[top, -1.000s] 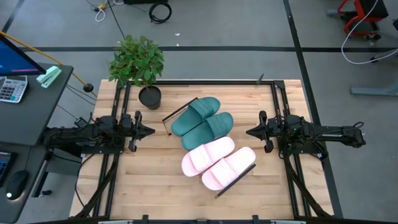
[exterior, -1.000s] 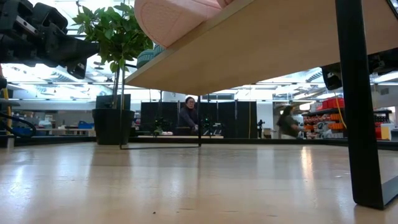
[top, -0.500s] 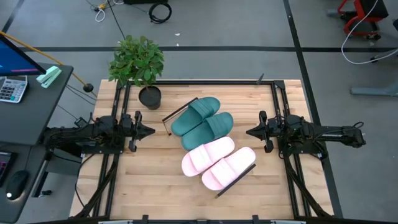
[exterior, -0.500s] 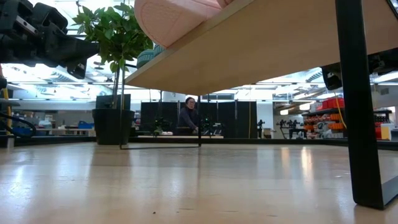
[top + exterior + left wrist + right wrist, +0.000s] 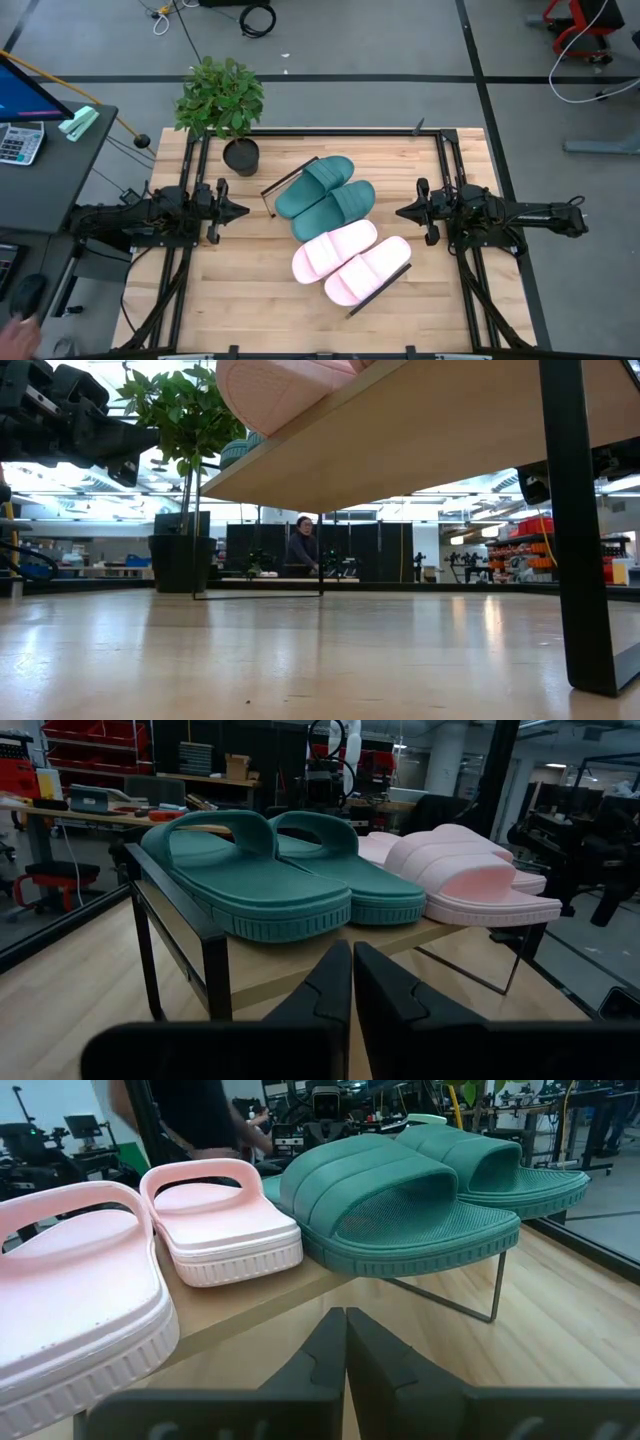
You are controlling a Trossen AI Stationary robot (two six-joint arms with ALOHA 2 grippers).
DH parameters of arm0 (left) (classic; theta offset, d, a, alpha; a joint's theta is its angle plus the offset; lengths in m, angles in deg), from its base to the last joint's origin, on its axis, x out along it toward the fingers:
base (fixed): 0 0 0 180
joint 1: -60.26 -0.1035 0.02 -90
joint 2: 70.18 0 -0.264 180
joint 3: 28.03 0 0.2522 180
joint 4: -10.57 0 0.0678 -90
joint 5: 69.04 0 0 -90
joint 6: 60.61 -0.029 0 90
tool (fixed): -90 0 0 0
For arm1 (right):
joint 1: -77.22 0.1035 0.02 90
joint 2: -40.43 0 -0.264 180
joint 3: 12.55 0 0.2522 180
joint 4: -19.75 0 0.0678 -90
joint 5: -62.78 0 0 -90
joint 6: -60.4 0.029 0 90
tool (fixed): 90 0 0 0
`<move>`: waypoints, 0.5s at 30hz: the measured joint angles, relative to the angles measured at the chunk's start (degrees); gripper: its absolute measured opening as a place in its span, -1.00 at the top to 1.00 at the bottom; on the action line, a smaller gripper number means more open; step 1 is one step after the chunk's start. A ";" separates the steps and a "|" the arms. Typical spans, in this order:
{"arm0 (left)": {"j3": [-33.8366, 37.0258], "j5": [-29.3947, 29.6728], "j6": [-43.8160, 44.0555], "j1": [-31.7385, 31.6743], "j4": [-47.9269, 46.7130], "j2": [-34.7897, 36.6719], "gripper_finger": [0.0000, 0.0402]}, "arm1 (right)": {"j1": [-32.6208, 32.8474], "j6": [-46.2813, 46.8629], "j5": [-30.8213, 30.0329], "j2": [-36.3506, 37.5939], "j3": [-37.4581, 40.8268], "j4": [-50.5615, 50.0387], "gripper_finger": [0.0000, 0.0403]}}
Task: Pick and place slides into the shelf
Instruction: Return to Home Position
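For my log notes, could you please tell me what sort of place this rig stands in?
Likely a robotics lab or workshop: racks of red parts bins, a cluttered workbench, and loose cables.

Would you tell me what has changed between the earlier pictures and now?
Nothing on the table moved. Only a person far behind it, at the right of the low view a second ago, is gone. The left gripper and right gripper stay parked, shut, at the sides; the teal-green slides and pink slides lie on the shelf; another person remains.
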 joint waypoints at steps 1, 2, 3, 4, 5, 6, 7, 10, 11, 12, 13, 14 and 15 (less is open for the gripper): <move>0.00 0.00 -0.01 0.01 0.00 0.00 0.90 | 0.01 0.00 0.00 0.00 0.00 0.00 0.91; 0.00 0.00 0.00 0.00 0.00 0.00 0.90 | 0.00 0.00 0.00 0.00 0.00 0.00 0.91; 0.00 0.00 -0.01 0.01 0.00 0.01 0.89 | 0.00 0.00 0.00 0.00 0.00 0.00 0.91; 0.00 0.00 0.00 0.00 -0.01 0.00 0.88 | 0.01 0.00 0.00 0.00 0.00 0.00 0.91; 0.00 0.00 -0.01 0.00 0.00 0.01 0.87 | 0.01 0.00 0.00 0.00 0.00 0.00 0.91; 0.00 0.00 0.00 0.02 -0.02 0.00 0.86 | 0.01 0.00 0.00 0.00 0.00 0.00 0.91; 0.00 0.00 0.00 0.00 0.00 0.00 0.85 | 0.00 0.00 0.00 0.00 0.00 0.00 0.91; 0.00 0.00 -0.01 0.00 0.00 0.00 0.83 | -0.01 0.00 0.00 0.00 0.00 0.00 0.91; 0.00 0.00 -0.01 0.00 0.00 0.00 0.82 | -0.01 0.00 0.00 0.00 0.00 0.00 0.91; 0.00 0.00 0.00 0.01 0.00 0.00 0.82 | 0.00 0.00 0.00 0.00 0.00 0.00 0.91; 0.00 0.00 0.00 0.02 0.00 0.02 0.82 | 0.01 0.00 0.00 0.00 0.00 0.00 0.91; 0.00 0.00 0.00 0.01 -0.01 0.00 0.82 | 0.01 0.00 0.00 0.00 0.00 0.00 0.91; 0.00 0.00 0.00 0.00 0.00 0.01 0.83 | -0.01 0.00 0.00 0.00 0.00 0.00 0.91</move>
